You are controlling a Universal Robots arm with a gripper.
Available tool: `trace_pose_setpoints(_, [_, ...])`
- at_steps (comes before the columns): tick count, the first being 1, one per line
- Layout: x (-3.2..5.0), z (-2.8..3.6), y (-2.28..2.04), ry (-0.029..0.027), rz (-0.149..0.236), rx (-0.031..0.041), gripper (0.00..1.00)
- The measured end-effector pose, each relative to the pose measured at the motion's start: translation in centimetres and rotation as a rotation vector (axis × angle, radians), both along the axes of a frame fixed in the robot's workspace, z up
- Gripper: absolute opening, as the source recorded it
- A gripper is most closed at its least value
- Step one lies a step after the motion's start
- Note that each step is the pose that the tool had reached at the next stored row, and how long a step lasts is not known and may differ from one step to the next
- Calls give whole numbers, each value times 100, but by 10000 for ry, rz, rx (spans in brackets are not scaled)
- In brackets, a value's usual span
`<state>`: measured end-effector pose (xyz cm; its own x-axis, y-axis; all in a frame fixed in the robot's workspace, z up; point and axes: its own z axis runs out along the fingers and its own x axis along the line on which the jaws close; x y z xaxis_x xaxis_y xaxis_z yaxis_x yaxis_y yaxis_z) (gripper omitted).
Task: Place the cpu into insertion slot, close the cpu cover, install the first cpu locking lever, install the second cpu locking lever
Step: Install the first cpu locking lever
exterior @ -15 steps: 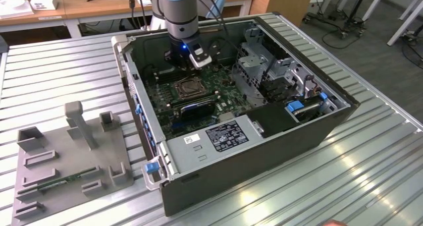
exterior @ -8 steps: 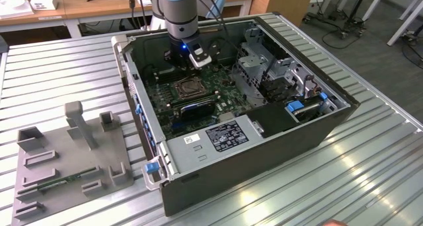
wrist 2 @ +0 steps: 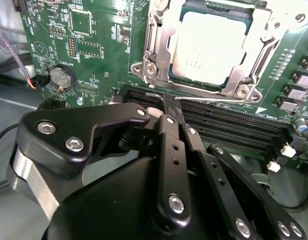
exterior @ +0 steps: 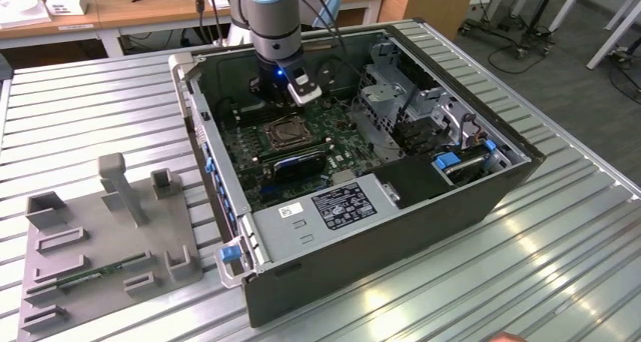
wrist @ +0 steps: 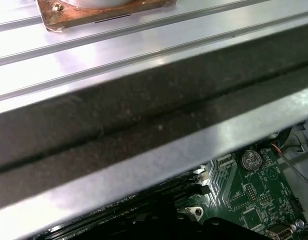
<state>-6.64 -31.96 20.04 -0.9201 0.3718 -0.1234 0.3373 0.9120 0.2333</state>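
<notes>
The cpu (wrist 2: 208, 47) lies seated in the insertion slot (exterior: 284, 132), with the cpu cover (wrist 2: 161, 55) down over its edges. A locking lever (wrist 2: 213, 99) runs along the slot's edge that faces the memory slots (wrist 2: 233, 125). The end effector (wrist 2: 166, 102), fingers pressed together, stands at that edge, tips by the lever.

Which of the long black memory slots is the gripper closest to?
The memory slot bordering the cpu cover, first in the row: in the second wrist view the gripper overlaps it, the other slots lie farther out.
</notes>
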Motion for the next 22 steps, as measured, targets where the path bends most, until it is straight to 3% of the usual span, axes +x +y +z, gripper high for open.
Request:
trace_pose_setpoints(4, [-3, -5, -8, -34, 0, 60, 11])
trace_pose_setpoints(8, [-5, -33, -11, -156, 1, 124, 11])
trace_pose_setpoints(11, [-5, -50, -17, -210, 0, 133, 11])
trace_pose_setpoints(22, [-9, -68, -45, -266, 2, 128, 11])
